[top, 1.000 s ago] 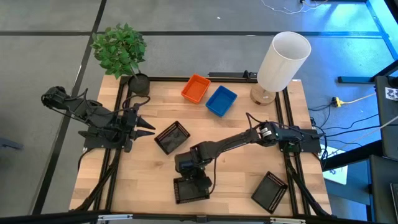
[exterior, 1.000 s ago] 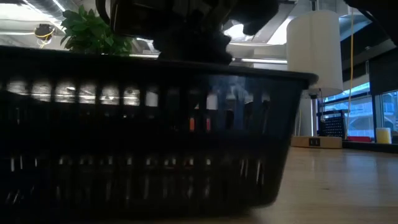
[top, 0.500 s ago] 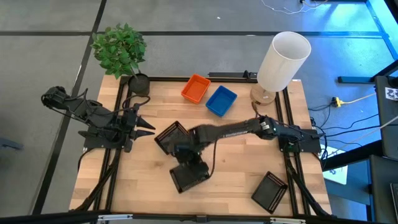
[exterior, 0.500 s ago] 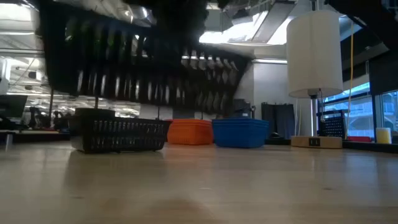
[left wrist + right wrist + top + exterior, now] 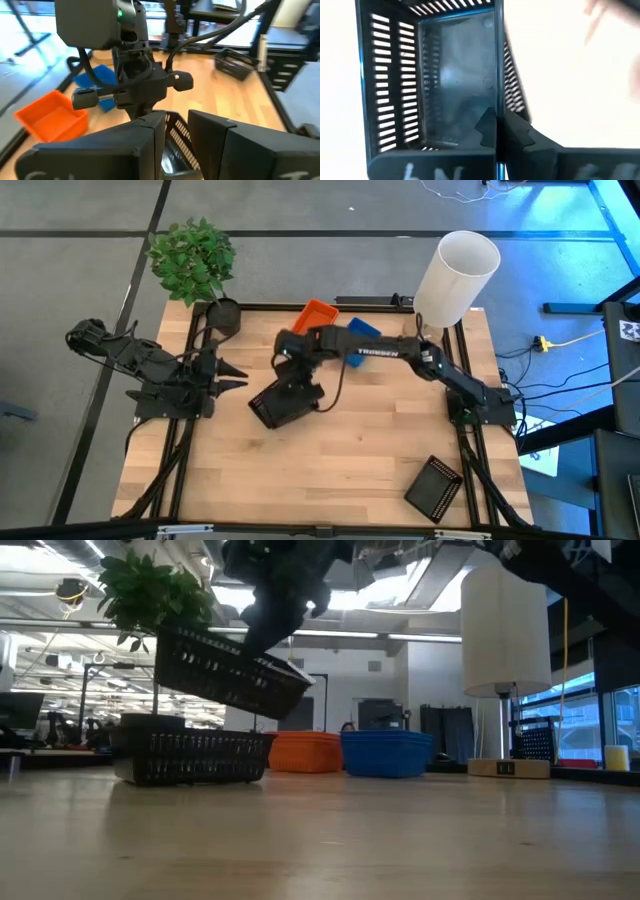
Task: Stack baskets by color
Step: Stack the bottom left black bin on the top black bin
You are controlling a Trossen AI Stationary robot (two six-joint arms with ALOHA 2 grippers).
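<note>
My right gripper (image 5: 298, 378) is shut on a black basket (image 5: 230, 675) and holds it in the air, tilted, just above a second black basket (image 5: 190, 758) that rests with its bottom on the table. An orange basket (image 5: 318, 308) and a blue basket (image 5: 365, 327) stand side by side on the table near the far edge, partly under my right arm. A third black basket (image 5: 435, 488) lies near the front right corner. My left gripper (image 5: 238, 376) waits open at the table's left side, pointing at the black pair. My right gripper pinches one side wall (image 5: 495, 75) of the black basket at its rim, one finger (image 5: 485, 125) inside the basket and one (image 5: 517, 132) outside. The fingers slant down from above. The basket is lifted clear and hangs tilted below them, its open side up.
A green potted plant (image 5: 195, 260) stands at the far left corner and a tall white cylinder (image 5: 455, 275) at the far right. Black frame rails run along the table's left, right and far edges. Bare wood lies across the middle and the near part of the table.
My right gripper has lifted the black basket from near the table's front edge and carried it up, toward the far edge and to the left, until it hangs over the other black basket. The carried basket has turned and tipped along the way.
</note>
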